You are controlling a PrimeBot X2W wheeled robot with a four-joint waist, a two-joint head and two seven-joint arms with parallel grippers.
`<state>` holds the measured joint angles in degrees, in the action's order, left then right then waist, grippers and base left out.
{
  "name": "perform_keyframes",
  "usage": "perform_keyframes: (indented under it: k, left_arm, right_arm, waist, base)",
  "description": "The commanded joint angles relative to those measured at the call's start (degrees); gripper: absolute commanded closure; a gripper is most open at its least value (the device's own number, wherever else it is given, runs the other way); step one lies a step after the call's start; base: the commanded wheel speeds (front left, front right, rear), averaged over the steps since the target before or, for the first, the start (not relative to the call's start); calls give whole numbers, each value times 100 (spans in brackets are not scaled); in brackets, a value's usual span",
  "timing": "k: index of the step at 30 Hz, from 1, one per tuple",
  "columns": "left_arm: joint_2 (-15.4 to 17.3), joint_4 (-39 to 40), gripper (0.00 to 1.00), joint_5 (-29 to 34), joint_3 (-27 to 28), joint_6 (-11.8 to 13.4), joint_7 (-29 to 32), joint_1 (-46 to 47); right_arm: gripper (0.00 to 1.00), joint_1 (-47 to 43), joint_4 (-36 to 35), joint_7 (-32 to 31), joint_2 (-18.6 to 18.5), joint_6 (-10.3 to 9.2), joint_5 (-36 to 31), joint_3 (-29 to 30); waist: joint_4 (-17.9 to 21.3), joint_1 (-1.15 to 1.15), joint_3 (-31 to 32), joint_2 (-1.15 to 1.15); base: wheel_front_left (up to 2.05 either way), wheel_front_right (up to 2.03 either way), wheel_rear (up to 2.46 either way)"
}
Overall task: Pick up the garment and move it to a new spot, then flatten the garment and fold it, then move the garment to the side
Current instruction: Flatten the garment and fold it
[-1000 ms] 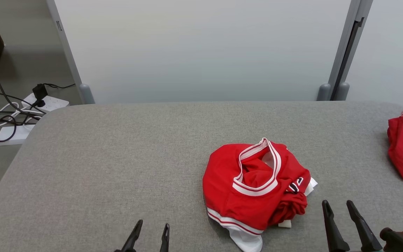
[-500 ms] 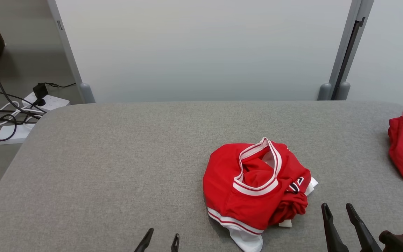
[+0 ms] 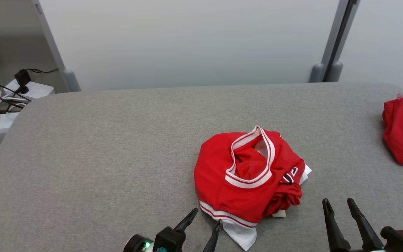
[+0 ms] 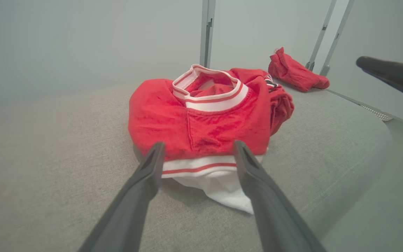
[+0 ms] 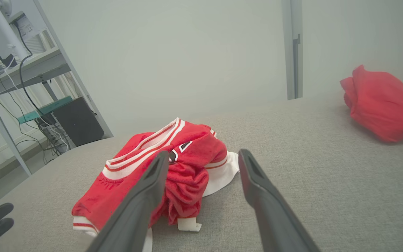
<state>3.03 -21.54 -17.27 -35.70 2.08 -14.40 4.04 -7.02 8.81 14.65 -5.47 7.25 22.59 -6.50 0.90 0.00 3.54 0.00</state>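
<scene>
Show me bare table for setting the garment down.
Widest: the table left of the garment, out to its edge. Narrower: the strip between garment and red pile at right. Crowded: the near edge, by the left gripper and right gripper.

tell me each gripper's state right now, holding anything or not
left gripper: open, holding nothing, poised at the near hem of the red garment
right gripper: open, holding nothing, off to the garment's right

Grey fabric-covered table (image 3: 100,147), crumpled red-and-white garment (image 3: 247,175) on it, second red garment (image 3: 402,131) at right edge
</scene>
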Motion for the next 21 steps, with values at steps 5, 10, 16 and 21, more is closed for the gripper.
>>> perform_keyframes:
  k: [5,10,16,21]
  left_arm:
    - [-14,-371,0,-592,-297,139,-60,919]
    - [-14,-743,0,-927,-557,266,-60,1320]
    - [-14,-1222,0,-1064,-802,488,-60,1704]
    - [-15,-1418,0,-1232,-918,607,-60,1940]
  right_arm:
    - [0,412,-130,35,-159,24,-23,-286]
    - [0,533,-121,35,-229,24,12,-426]
    - [0,657,-147,35,-309,24,52,-507]
    - [0,746,-168,35,-359,24,77,-543]
  waist:
    - [286,0,-294,0]
    - [455,0,-484,0]
    - [575,0,-651,0]
    - [641,0,-745,0]
  base:
    - [0,0,0]
    - [0,0,0]
    - [0,0,0]
    - [0,0,0]
